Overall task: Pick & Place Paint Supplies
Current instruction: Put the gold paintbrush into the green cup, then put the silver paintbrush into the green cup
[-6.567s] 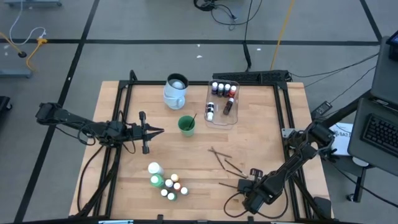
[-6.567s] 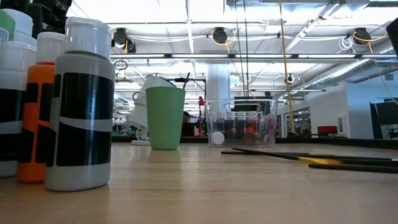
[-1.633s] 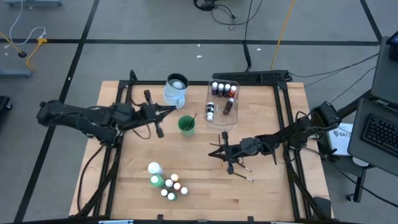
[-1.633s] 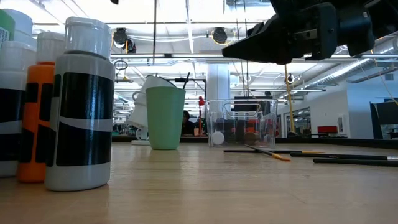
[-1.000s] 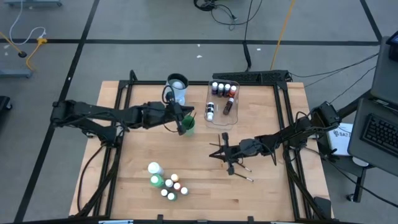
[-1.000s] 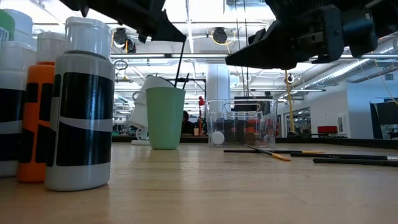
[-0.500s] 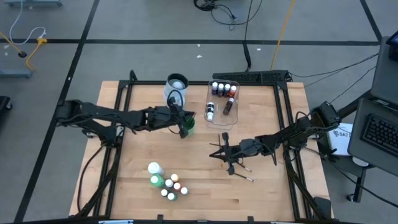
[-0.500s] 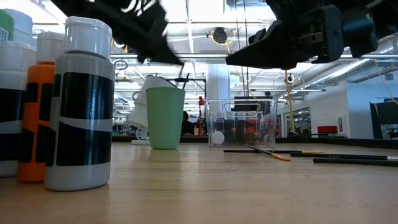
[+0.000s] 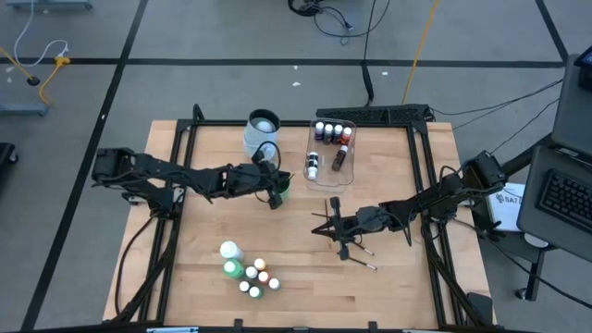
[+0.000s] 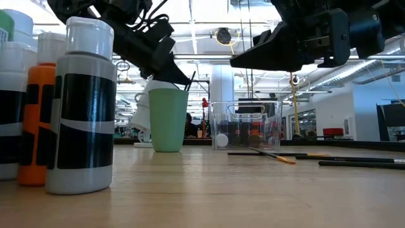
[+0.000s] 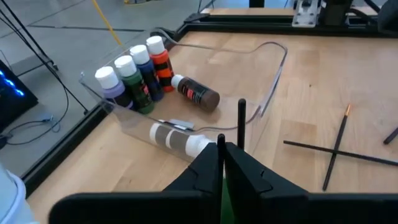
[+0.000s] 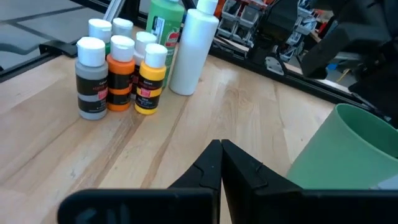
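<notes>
A green cup (image 9: 277, 188) stands mid-table with a dark brush handle (image 11: 241, 118) sticking up out of it. My left gripper (image 11: 222, 144) hovers just above the cup's rim (image 10: 168, 90), open by only a narrow slit with a second brush handle in the gap. The first brush handle rises just past one fingertip. Several thin brushes (image 9: 356, 254) lie flat on the wood at right of centre. My right gripper (image 9: 317, 226) hangs shut above them, clear of the table. Small paint bottles (image 9: 250, 273) and two larger bottles (image 9: 229, 252) stand near the front edge. My left gripper stands close beside the brush handle (image 11: 241, 134) in the cup; whether a fingertip touches it I cannot tell. The second handle is between the fingers.
A clear tub (image 9: 331, 176) holding several small bottles sits at the far side, right of the cup, and a pale-blue jug (image 9: 262, 132) is behind the cup. Black frame rails (image 9: 421, 176) run along the table's sides. Bare wood lies between the cup and the front bottles.
My left gripper has come down toward the green cup. The brush that hung from it has sunk with it into the cup. My right gripper has risen and moved sideways.
</notes>
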